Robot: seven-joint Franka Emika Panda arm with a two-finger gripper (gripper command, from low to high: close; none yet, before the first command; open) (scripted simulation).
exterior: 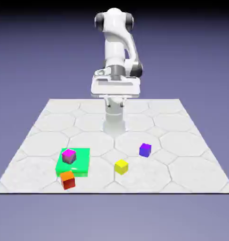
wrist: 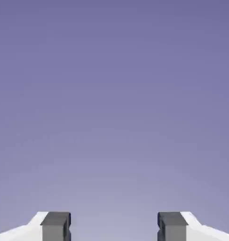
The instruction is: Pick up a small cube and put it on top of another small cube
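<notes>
- We see the gripper (wrist: pixel 114 227) spread wide with nothing between its tips, presumably so it can straddle a cube.
- Our violet cube (exterior: pixel 145 150) sits on the table (exterior: pixel 196 181), toward the exterior view's right, well apart from the yellow cube (exterior: pixel 121 166); that should leave us room to close around it.
- The magenta cube (exterior: pixel 69 156) rests on the green slab (exterior: pixel 81 167), so we judge we must release higher there.
- The orange cube (exterior: pixel 67 180) beside the slab could get bumped.
</notes>
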